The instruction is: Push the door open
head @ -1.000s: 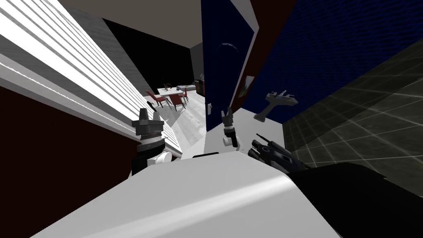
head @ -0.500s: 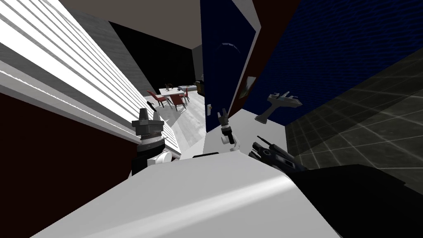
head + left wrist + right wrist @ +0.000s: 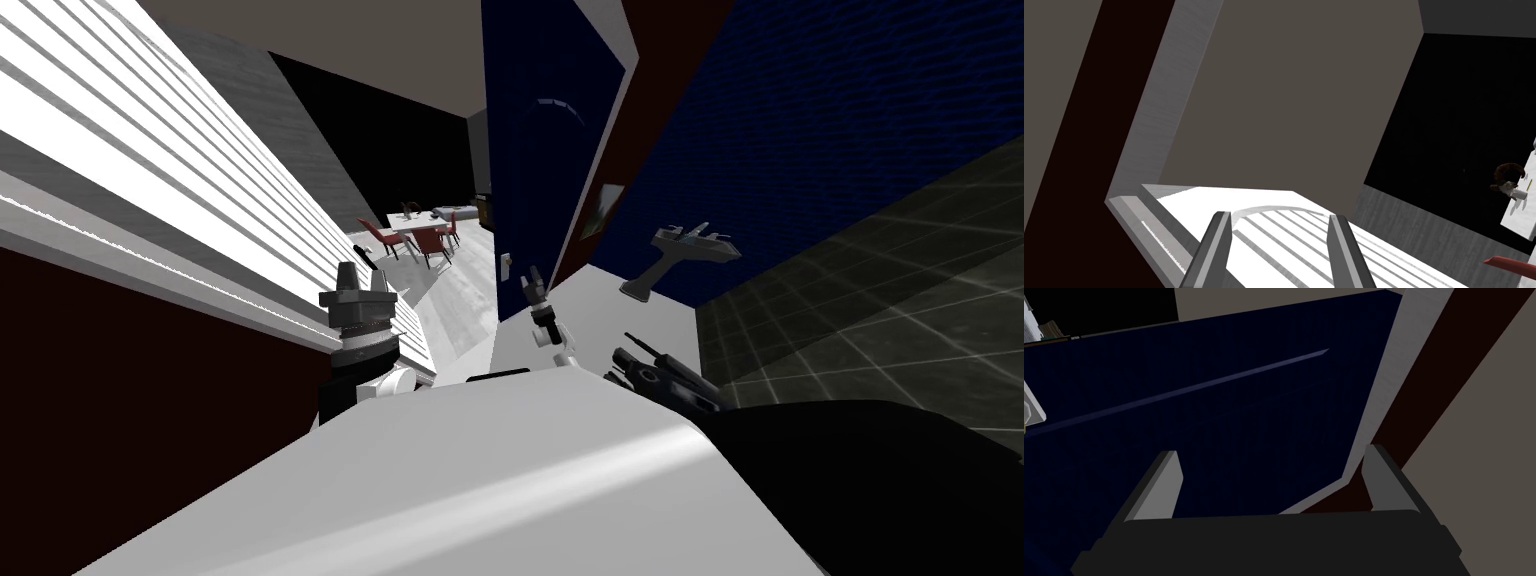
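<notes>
The dark blue door (image 3: 535, 150) stands ajar in the middle of the head view, a pale handle plate (image 3: 507, 265) on its near edge. My right gripper (image 3: 533, 273) is held up at the door's lower part, just right of that plate, fingers open. In the right wrist view the door's blue face (image 3: 1224, 413) lies close beyond the open right gripper (image 3: 1274, 480), with the door's white edge (image 3: 1384, 388) and the handle plate (image 3: 1031, 410) at opposite sides. My left gripper (image 3: 358, 278) points up beside a white slatted surface (image 3: 200, 170); the left gripper (image 3: 1279, 217) is open and empty.
Through the gap left of the door are a white table with red chairs (image 3: 420, 232) and a black area behind them. A pedestal sink (image 3: 690, 245) stands against the blue wall on the right, on a pale floor (image 3: 880, 300). A small picture (image 3: 600, 205) hangs by the door frame.
My right gripper has reached further forward and left, closer to the door's handle plate. The whole view has shifted slightly, so I have moved a little. The left arm is still.
</notes>
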